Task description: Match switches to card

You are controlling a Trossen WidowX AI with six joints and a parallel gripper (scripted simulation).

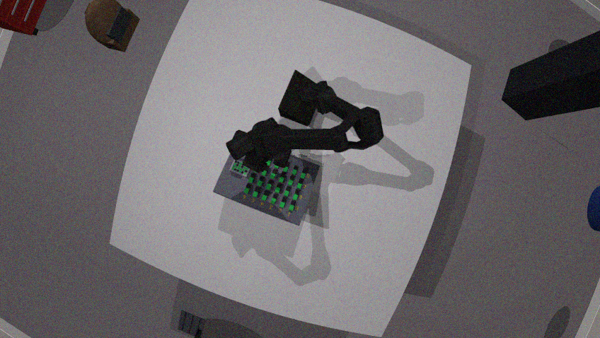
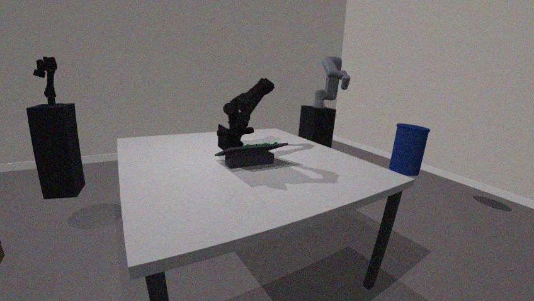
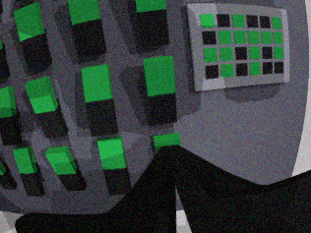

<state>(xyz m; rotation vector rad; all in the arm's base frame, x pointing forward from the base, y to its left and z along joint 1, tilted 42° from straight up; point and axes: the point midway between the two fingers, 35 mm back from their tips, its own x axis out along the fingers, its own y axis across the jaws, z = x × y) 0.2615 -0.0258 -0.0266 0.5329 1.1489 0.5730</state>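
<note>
The grey switch panel (image 1: 228,187) (image 2: 249,149) (image 3: 236,127) lies tilted on the white table, with a grid of green-and-dark rocker switches (image 1: 274,184) (image 3: 98,89). The small card (image 1: 240,168) (image 3: 240,45) sits at the panel's corner, showing green and dark squares in several columns. My gripper (image 3: 170,152) (image 1: 256,161) is shut and empty. Its tips hang low over the grid's near row, right at the green half of the switch (image 3: 166,141) nearest the card. Whether the tips touch it I cannot tell. The switch (image 3: 159,87) one row farther has its green half showing large.
Black pedestals stand off the table, one (image 2: 56,149) with a dark arm, one (image 2: 317,123) with a grey arm (image 2: 330,80). A blue barrel (image 2: 409,148) stands on the floor at the right. A red box (image 1: 18,14) and a brown box (image 1: 111,24) lie on the floor.
</note>
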